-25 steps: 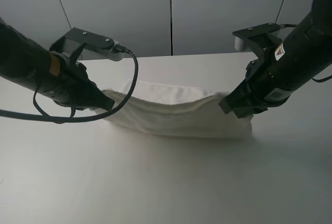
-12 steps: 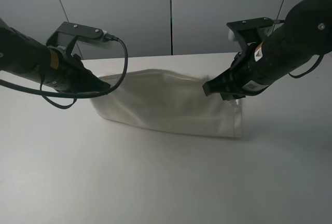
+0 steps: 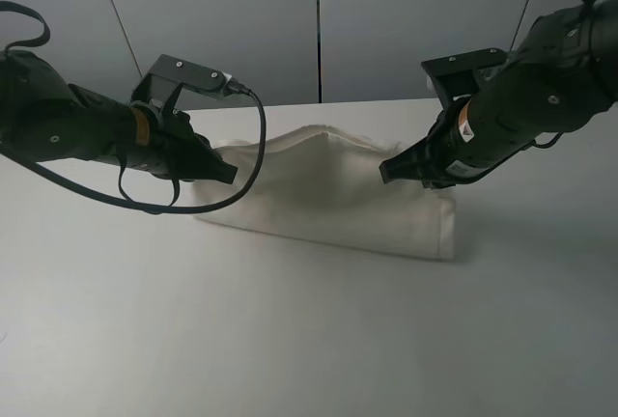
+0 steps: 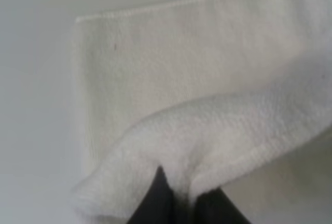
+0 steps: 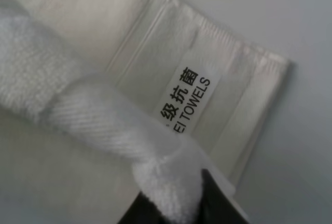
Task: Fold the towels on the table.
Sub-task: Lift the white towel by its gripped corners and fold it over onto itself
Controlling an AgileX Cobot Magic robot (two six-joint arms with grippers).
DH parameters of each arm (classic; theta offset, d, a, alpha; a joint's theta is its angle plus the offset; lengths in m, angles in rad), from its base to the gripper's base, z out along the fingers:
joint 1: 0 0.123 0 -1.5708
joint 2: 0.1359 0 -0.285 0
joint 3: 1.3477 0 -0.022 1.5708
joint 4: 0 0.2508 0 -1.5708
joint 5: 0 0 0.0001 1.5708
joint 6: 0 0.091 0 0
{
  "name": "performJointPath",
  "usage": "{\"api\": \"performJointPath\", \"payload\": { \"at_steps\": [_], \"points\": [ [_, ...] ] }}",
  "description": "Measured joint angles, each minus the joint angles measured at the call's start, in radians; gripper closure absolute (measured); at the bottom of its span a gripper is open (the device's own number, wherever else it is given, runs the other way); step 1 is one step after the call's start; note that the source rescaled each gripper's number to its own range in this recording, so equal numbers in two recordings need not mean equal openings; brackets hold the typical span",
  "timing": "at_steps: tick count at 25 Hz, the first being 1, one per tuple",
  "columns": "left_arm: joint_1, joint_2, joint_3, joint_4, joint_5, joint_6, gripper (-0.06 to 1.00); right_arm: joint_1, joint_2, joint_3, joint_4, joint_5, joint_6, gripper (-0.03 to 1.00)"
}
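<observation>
The off-white towel (image 3: 328, 195) lies across the far middle of the white table (image 3: 290, 340), with its upper layer lifted off the lower one. My left gripper (image 3: 228, 174) is shut on the towel's left edge and holds it above the table. The left wrist view shows its fingers (image 4: 155, 203) pinching a thick fold of terry cloth (image 4: 218, 130) over the flat lower layer. My right gripper (image 3: 388, 171) is shut on the towel's right edge. The right wrist view shows its fingers (image 5: 212, 198) pinching the hem above the border band and the printed label (image 5: 188, 99).
A grey panelled wall (image 3: 319, 21) stands behind the table. The left arm's black cable (image 3: 246, 185) loops down in front of the towel's left end. Bare tabletop stretches along the near side and to both ends.
Both grippers have carried the towel's held edge slightly down and toward the far side, then inward toward each other. The upper layer now bulges upward in the middle.
</observation>
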Motion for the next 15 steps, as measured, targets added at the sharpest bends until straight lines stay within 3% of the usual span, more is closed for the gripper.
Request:
{"api": "performJointPath", "payload": {
  "at_steps": [6,8,10,12,14,15],
  "points": [
    [0.06,0.026,0.0,0.004,-0.057,0.0,0.94,0.0,0.016,0.0,-0.045,-0.015,0.076,0.97],
    [0.091,0.026,0.0,0.004,-0.079,0.0,0.88,0.0,0.02,0.0,-0.062,-0.038,0.098,0.97],
    [0.11,0.026,0.0,0.004,-0.098,0.0,0.71,0.0,0.02,0.0,-0.085,-0.055,0.132,0.97],
    [0.117,0.026,0.0,0.004,-0.119,0.009,0.4,0.0,0.02,0.0,-0.138,-0.074,0.172,0.87],
    [0.118,0.026,0.0,0.004,-0.148,0.018,0.11,0.0,0.02,0.0,-0.208,-0.079,0.241,0.64],
    [0.118,0.026,0.0,0.004,-0.167,0.02,0.02,0.0,0.02,0.0,-0.255,-0.076,0.283,0.44]
  ]
}}
